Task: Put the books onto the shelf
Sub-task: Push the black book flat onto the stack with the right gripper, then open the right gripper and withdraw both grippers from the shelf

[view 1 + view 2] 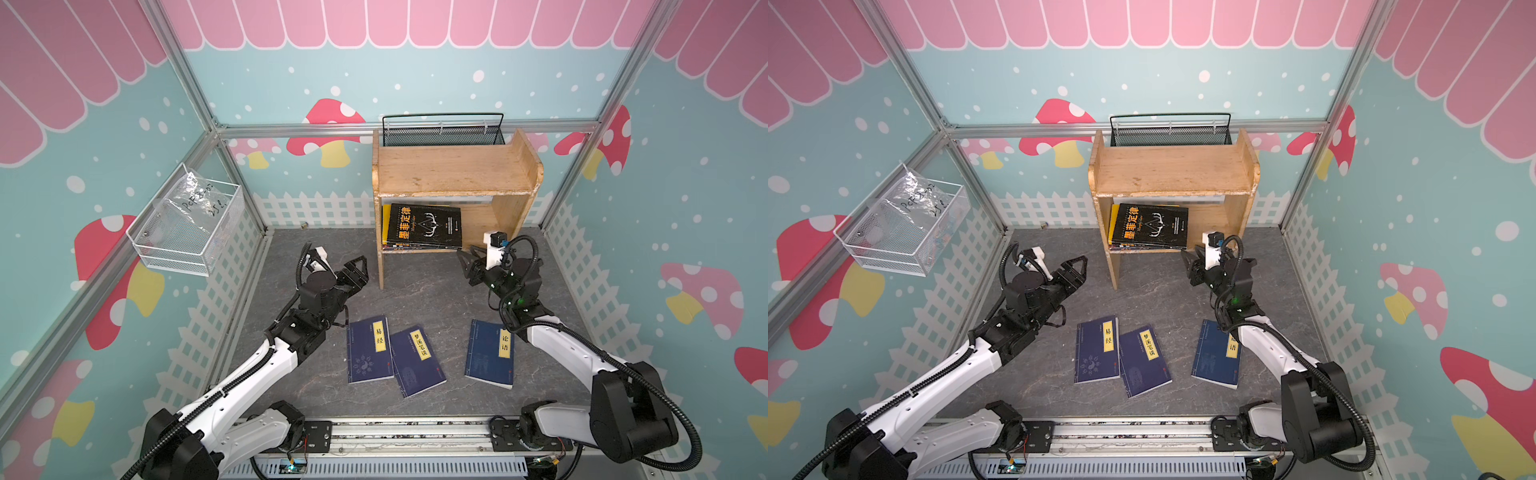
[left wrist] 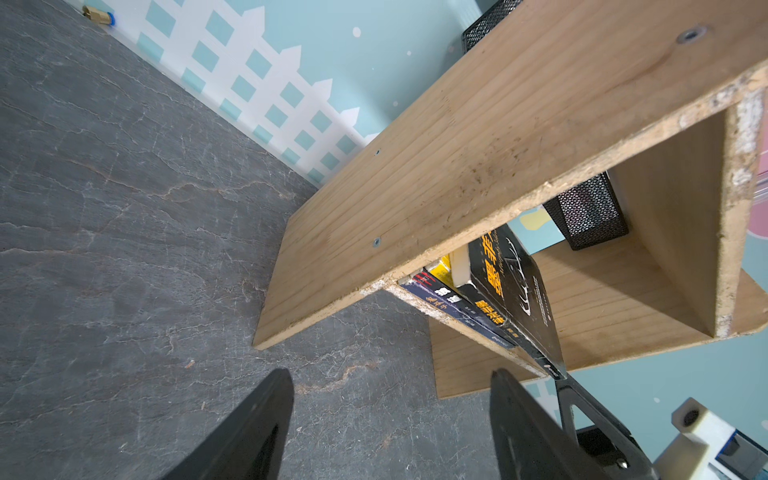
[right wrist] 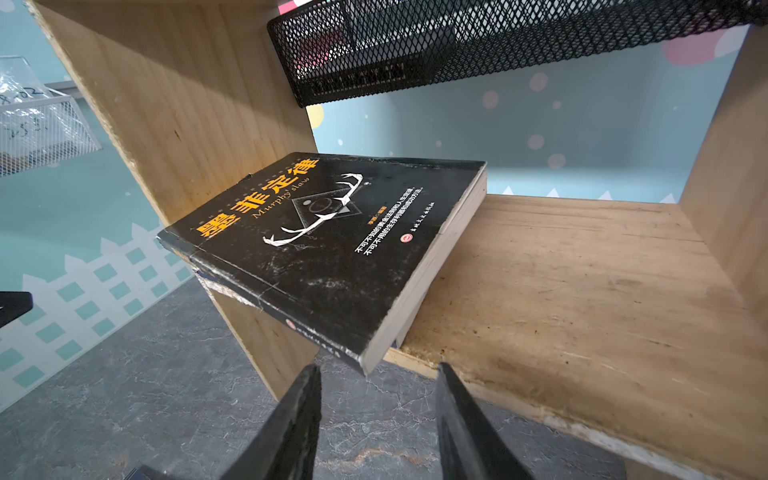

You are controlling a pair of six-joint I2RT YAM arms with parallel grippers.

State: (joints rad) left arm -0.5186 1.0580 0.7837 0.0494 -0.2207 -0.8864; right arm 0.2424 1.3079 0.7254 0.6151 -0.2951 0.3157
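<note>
Grey stone tabletop (image 1: 415, 299): my left gripper (image 2: 390, 374) and right gripper (image 3: 379, 370) stood parted, empty. Nudging the overhanging black paperback (image 3: 324, 249) could tip it off the light-wood shelf (image 1: 449, 170).

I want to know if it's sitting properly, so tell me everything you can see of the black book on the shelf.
The black book is a worn paperback: orange Chinese title, "Murphy's law" in small type, a white antler-like drawing, scuffed whitened edges. It lies cover up atop a stack of other books on the lower tier of the wooden shelf, beside a side panel, slightly skewed, one corner overhanging the front edge. Nothing grips it.
</note>
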